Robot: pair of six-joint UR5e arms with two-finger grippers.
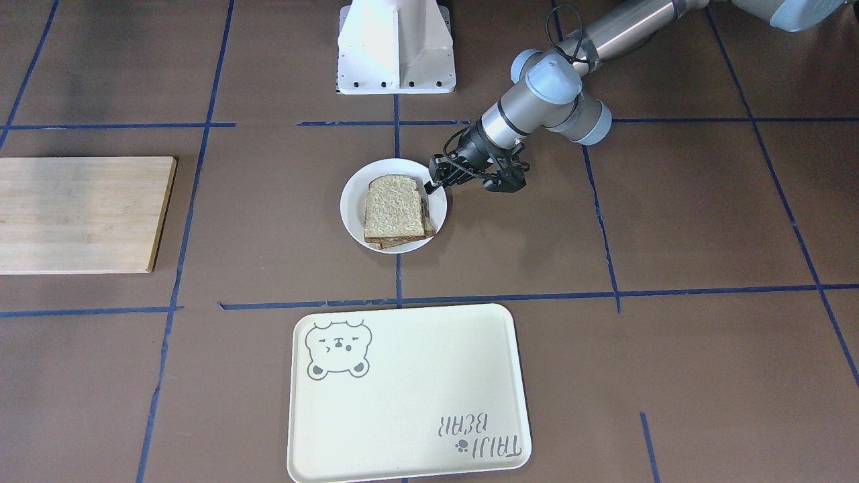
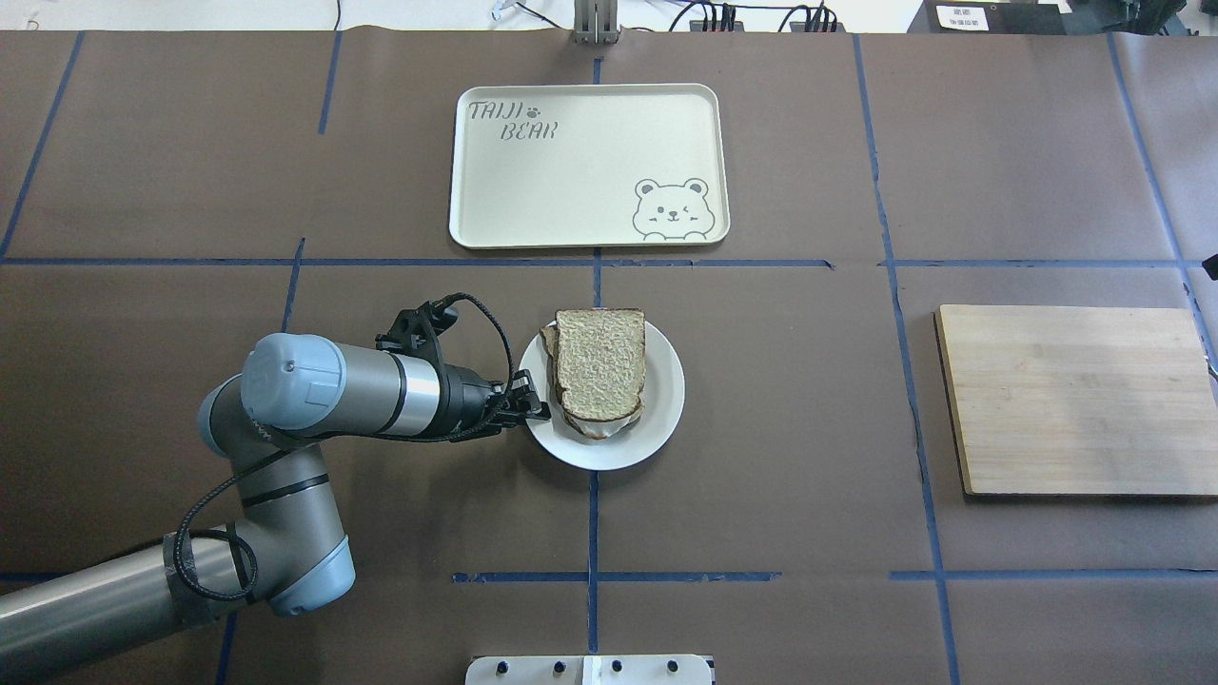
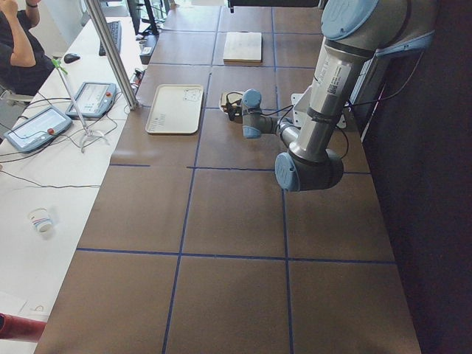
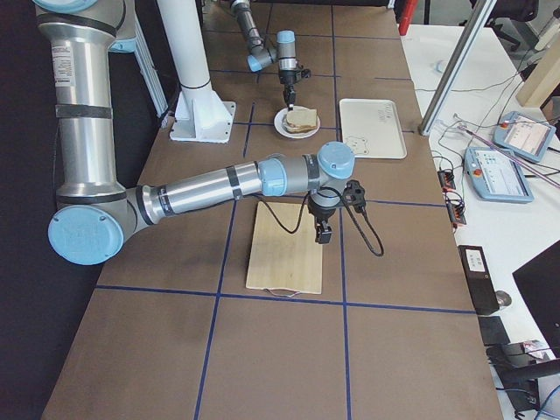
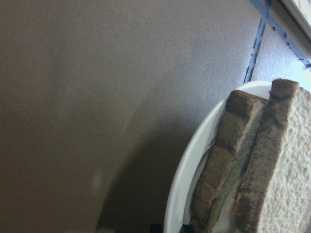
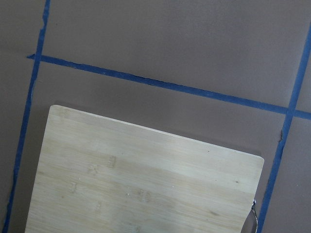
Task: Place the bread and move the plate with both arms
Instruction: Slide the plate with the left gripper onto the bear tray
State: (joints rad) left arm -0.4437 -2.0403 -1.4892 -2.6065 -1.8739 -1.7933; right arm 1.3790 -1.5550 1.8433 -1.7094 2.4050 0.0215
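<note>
The plain bread slice [image 2: 599,366] lies on top of another slice on the small white plate [image 2: 657,419] at mid table; a bit of white shows under it. My left gripper [image 2: 533,404] reaches in low from the side and is at the plate's rim, apparently shut on it. In the front view the left gripper [image 1: 433,184] touches the plate [image 1: 352,201] beside the bread [image 1: 394,208]. The left wrist view shows the plate rim [image 5: 187,165] and the stacked slices [image 5: 286,160]. My right gripper [image 4: 324,234] hangs over the cutting board; I cannot tell whether it is open.
A cream tray [image 2: 590,219] with a bear drawing lies beyond the plate. A wooden cutting board [image 2: 1075,400] lies to the right and shows in the right wrist view [image 6: 146,184]. Blue tape lines cross the brown table cover.
</note>
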